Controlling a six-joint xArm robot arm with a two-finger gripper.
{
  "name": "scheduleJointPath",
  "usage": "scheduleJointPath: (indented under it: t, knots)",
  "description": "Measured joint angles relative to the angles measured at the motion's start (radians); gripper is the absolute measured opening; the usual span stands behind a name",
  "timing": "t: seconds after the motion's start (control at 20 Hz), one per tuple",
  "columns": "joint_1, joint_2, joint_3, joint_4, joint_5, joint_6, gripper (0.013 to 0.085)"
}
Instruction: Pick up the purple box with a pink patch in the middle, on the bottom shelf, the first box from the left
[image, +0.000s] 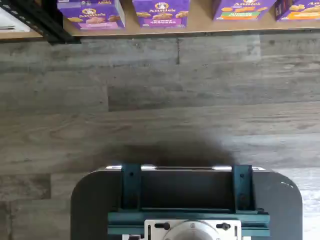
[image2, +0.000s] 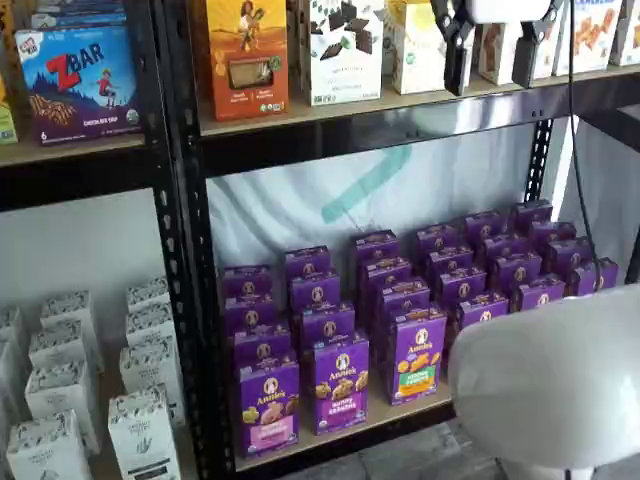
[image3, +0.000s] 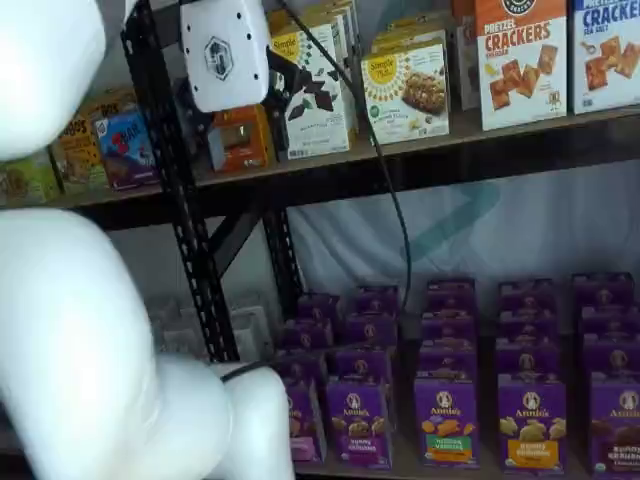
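While the gripper (image2: 493, 60) hangs high with fingers spread apart, the purple box (image2: 268, 408) looks light, stiff and crushable, best pinched across its narrow sides.

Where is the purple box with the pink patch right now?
In a shelf view the purple box stands upright at the front of the bottom shelf, next to the black upright, with a purple-banded carton on its other side.

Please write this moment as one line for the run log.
phase: before approach | gripper: open, empty, up by the upper shelf | purple box: upright, untouched, front of bottom shelf
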Motion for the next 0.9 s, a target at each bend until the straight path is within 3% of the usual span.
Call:
scheduleJointPath:
  t: [0.15,0.45,0.9]
  knots:
    - [0.007,-0.007,0.006,-0.008,-0.013,0.004,0.0850]
    - [-0.017,-0.013,0.030,0.011,-0.041,-0.013,0.0850]
    - [-0.008,-0.040,0.190,0.017,-0.167,-0.007,0.0850]
